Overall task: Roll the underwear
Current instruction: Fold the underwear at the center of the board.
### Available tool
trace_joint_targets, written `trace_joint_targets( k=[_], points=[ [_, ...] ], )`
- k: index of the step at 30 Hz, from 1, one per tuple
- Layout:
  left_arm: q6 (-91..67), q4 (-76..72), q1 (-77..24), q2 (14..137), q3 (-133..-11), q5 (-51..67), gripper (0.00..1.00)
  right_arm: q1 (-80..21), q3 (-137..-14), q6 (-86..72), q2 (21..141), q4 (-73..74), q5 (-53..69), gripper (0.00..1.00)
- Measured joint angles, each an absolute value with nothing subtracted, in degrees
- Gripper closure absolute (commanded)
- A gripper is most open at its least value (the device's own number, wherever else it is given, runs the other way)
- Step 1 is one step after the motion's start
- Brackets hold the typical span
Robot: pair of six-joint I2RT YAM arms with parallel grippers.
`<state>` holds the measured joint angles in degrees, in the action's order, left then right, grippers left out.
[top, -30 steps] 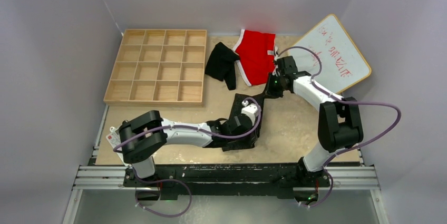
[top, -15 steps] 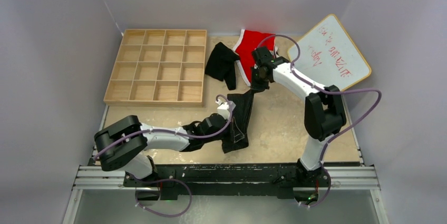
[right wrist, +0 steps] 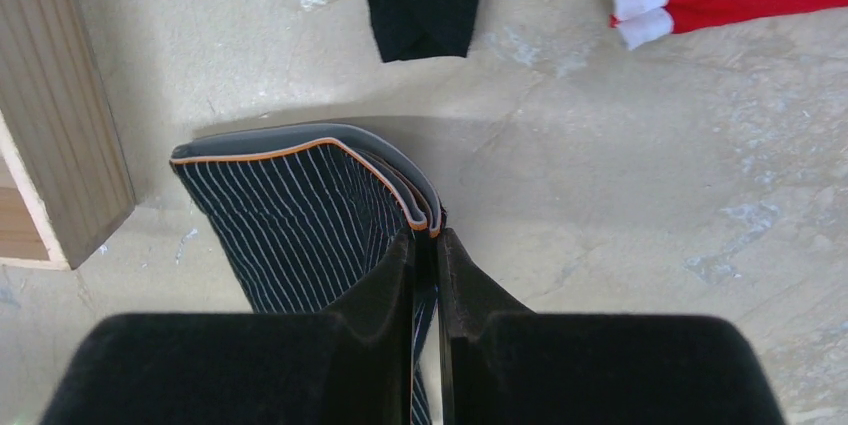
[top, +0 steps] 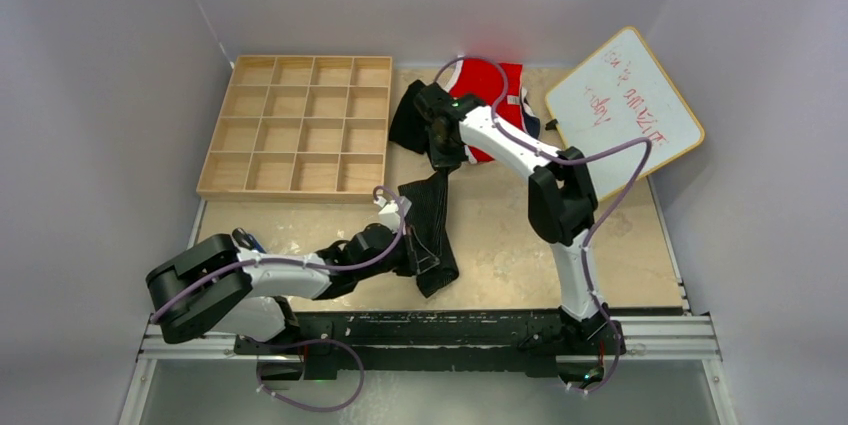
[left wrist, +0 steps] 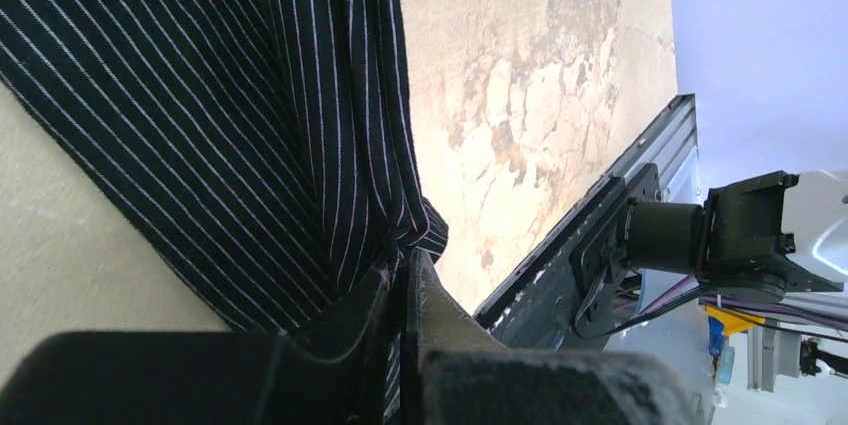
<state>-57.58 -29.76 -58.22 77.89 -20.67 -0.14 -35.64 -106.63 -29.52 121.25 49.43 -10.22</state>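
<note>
Underwear point(top: 412, 120) — two black: left hand point(left wrist: 405, 270), right hand point(right wrist: 425, 235) both clamp the striped piece point(top: 432, 230).

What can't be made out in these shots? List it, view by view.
- Top view: the right arm covers part of the red briefs with white trim and the plain black fabric underwear.
- Top view: red writing on the white rectangular board is too small to read.
- Left wrist view: the black pinstriped fabric underwear runs off the top and left edges.
- Right wrist view: the right gripper hides that underwear's lower part.
</note>
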Motion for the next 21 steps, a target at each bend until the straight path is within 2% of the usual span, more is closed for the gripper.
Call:
trace_joint_targets(
  k=[10, 14, 16, 19, 21],
  points=[
    [-62.6, -30.9, -57.8, 70.5, -13.1, -2.4, 1.0, -40.9, -118.0, -29.6, 129.3, 55.5, -14.2, 0.94],
    [-64.7, -30.8, -57.8, 68.6, -11.3, -3.4, 0.97, -42.4, -120.0, -29.6, 130.3, 56.5, -14.8, 0.94],
    [-65.6, -30.8, -57.8, 68.5, -11.0, -3.5, 0.86, -43.1, -120.6, -29.6, 130.3, 56.7, -15.4, 0.94],
    [-66.8, -30.8, -57.8, 68.5, -10.6, -3.2, 0.63, -44.1, -120.7, -29.6, 130.3, 56.2, -15.7, 0.94],
    [-67.0, -30.7, -57.9, 68.6, -10.3, -2.6, 0.53, -44.7, -120.7, -29.6, 130.3, 55.4, -16.0, 0.94]
  ],
)
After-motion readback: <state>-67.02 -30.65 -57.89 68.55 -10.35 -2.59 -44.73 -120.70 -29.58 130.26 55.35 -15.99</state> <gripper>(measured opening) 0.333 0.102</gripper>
